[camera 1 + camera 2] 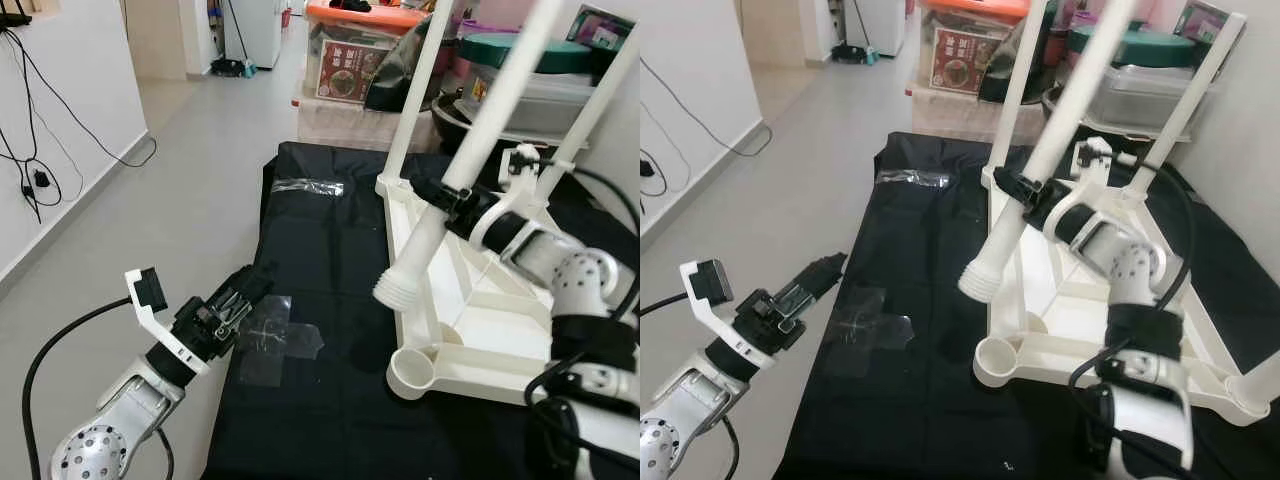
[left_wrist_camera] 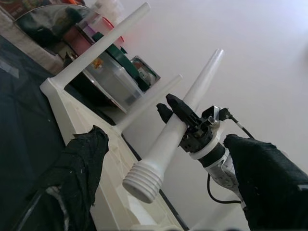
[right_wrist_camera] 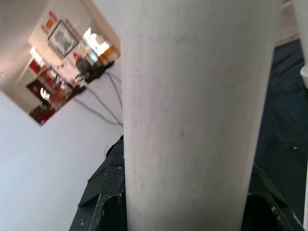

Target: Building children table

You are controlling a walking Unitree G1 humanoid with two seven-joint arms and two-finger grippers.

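The white table top (image 1: 480,345) lies upside down on a black cloth. Two white legs (image 1: 413,95) stand screwed into its far corners. My right gripper (image 1: 447,197) is shut on a third white leg (image 1: 490,110), which it holds tilted in the air. That leg's threaded end (image 1: 398,290) hangs a little above and behind the round socket (image 1: 412,370) at the frame's near left corner. In the right wrist view the leg (image 3: 192,120) sits between the black fingers. My left gripper (image 1: 250,285) is open, low over the cloth's left edge, with nothing between its fingers (image 2: 82,163).
The black cloth (image 1: 320,420) covers a raised work table under the white table top, with clear tape patches (image 1: 275,340) on it. Storage boxes and bins (image 1: 350,60) are stacked behind. A white wall with hanging cables (image 1: 30,170) runs along the left, beside open grey floor (image 1: 190,170).
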